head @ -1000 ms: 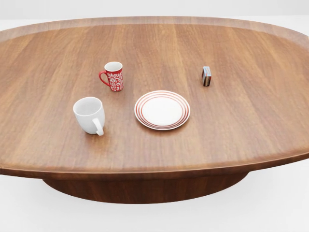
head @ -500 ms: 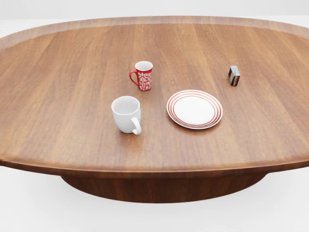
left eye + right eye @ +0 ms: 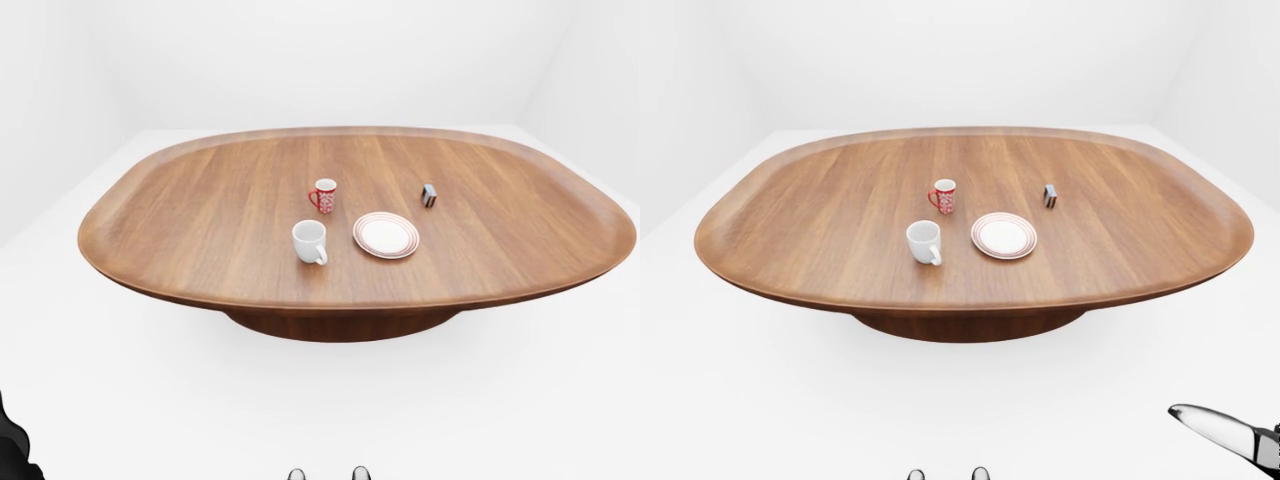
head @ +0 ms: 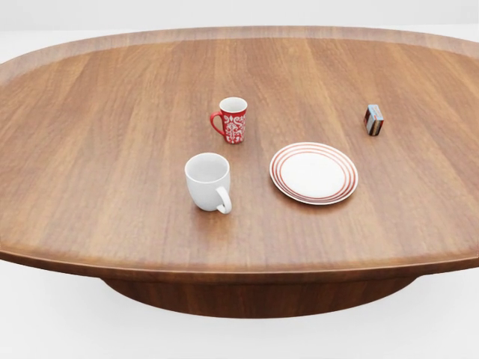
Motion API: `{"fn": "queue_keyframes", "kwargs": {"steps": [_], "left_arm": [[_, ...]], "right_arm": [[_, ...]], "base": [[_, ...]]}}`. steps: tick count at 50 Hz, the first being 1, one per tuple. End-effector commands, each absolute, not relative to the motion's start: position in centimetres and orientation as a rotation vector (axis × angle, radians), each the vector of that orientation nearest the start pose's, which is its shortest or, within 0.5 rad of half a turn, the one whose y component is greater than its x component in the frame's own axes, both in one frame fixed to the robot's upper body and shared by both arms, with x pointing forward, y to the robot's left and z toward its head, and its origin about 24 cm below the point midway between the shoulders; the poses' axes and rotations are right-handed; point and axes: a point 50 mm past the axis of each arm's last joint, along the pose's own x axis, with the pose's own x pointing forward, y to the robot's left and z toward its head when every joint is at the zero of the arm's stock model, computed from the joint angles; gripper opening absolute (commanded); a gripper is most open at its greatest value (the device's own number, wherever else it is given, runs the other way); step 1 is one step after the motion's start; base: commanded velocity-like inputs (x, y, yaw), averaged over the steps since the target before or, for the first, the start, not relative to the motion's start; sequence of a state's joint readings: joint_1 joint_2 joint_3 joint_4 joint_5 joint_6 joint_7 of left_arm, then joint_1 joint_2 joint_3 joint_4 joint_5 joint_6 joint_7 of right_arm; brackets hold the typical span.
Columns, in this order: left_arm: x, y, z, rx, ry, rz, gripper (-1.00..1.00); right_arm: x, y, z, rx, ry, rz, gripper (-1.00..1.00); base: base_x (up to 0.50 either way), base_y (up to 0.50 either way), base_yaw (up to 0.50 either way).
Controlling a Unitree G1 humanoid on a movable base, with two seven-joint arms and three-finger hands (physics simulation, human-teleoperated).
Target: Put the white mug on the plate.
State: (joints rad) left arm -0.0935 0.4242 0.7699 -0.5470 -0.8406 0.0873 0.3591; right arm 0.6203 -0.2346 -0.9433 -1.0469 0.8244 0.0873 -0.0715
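Observation:
The white mug (image 4: 207,182) stands upright on the wooden table (image 4: 97,157), its handle turned toward the bottom right of the head view. A short way to its right lies the plate (image 4: 313,173), white with red rings and with nothing on it. Neither hand is near them. Only a dark part of my left hand (image 3: 14,450) shows, in the bottom left corner of the left-eye view. A silver and black part of my right hand (image 3: 1225,433) shows at the bottom right of the right-eye view. Their fingers are not visible.
A red patterned mug (image 4: 233,120) stands just above the white mug in the head view. A small striped box (image 4: 373,120) sits at the upper right of the plate. The oval table has a raised rim, with white floor all around it.
The whole head view has shifted, so the camera has moved: mugs, plate and box now sit further right in the picture. None of them moved on the table.

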Motion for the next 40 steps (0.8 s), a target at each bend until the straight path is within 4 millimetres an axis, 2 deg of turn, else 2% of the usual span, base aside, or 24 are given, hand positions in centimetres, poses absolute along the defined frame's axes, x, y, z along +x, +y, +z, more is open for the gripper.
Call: {"fn": "queue_keyframes", "kwargs": {"steps": [1, 16, 40], "left_arm": [[16.9, 32.74, 23.84, -0.371, -0.818, 0.589, 1.0], [16.96, 32.73, 23.74, -0.367, -0.813, 0.589, 1.0], [16.97, 32.68, 23.67, -0.366, -0.812, 0.588, 1.0]], "right_arm": [[7.26, -27.24, 22.43, -0.127, -0.571, -0.432, 1.0], [7.25, -27.22, 22.36, -0.128, -0.574, -0.432, 1.0], [7.35, -27.14, 22.24, -0.123, -0.566, -0.424, 1.0]], "base": [[0.33, 0.12, 0.0], [0.33, 0.12, 0.0], [0.33, 0.0, 0.0]]}}
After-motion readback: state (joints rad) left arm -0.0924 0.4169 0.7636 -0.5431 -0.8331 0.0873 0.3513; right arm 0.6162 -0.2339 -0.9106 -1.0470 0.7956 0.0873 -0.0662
